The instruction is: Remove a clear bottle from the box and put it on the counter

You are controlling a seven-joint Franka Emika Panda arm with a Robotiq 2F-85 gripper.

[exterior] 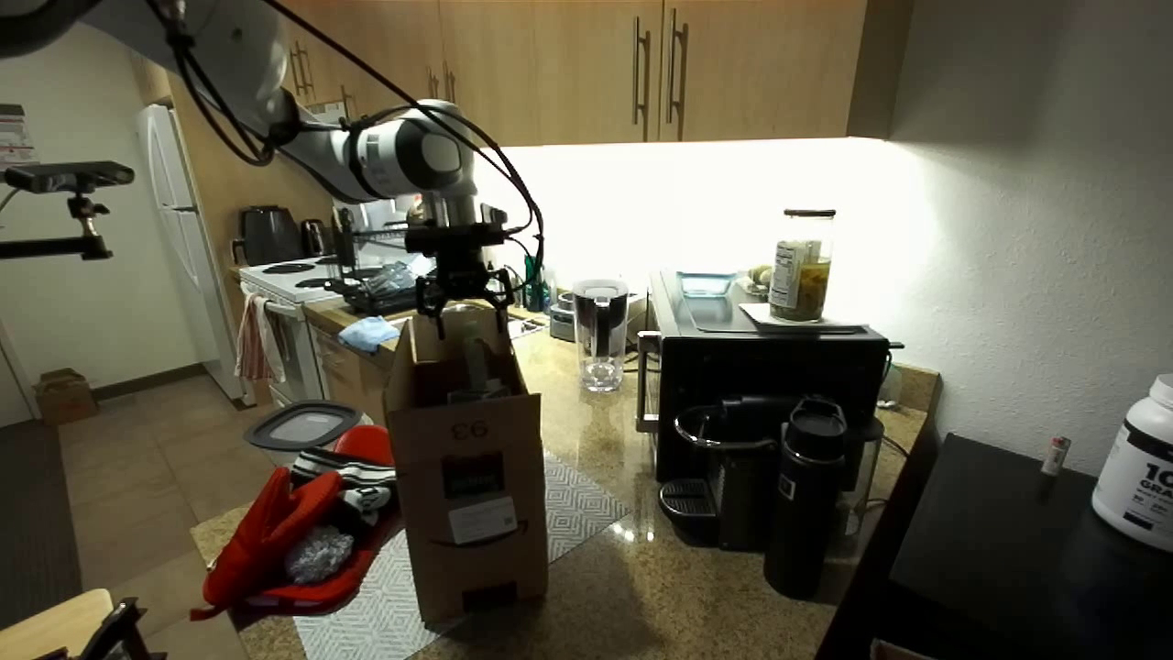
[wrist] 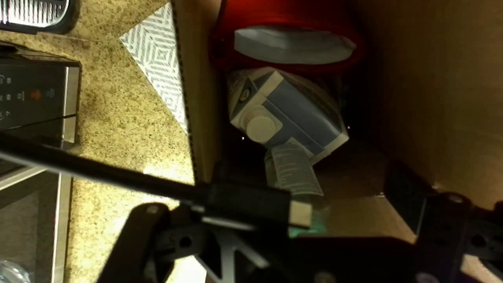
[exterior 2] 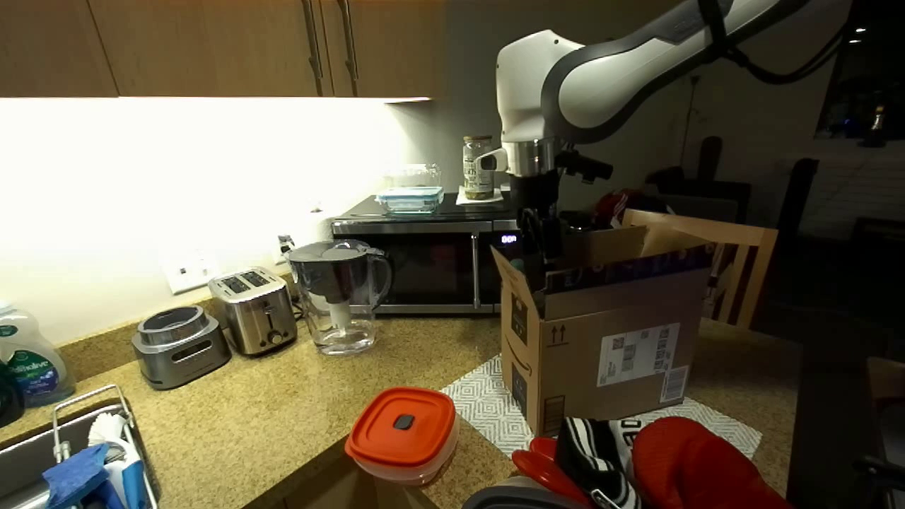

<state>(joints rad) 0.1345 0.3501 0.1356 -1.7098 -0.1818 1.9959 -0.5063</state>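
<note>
In an exterior view we've got a brown box [exterior 2: 578, 357], white label [exterior 2: 636, 357], speckled tan counter [exterior 2: 283, 403], grey-and-white diamond mat [exterior 2: 488, 403], red mitt [exterior 2: 700, 466] at the box's 5 o'clock, orange-red lid [exterior 2: 403, 438] at 8. Wrist view gives us a blue-and-white carton [wrist: 290, 110], a red thing [wrist: 287, 13] at its 12, and a clear bottle [wrist: 295, 171], green-ended, at 6.

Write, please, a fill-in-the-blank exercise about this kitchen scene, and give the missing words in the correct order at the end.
The cardboard box holds the clear bottle and a carton whose round cap is ____.
At the box's opening, the gripper is ____, not shut.
The oven mitt beside the box is ____.
In an exterior view, the water pitcher appears between the microwave and the silver two-slot ____.

Missing words: white; open; red; toaster.
</note>
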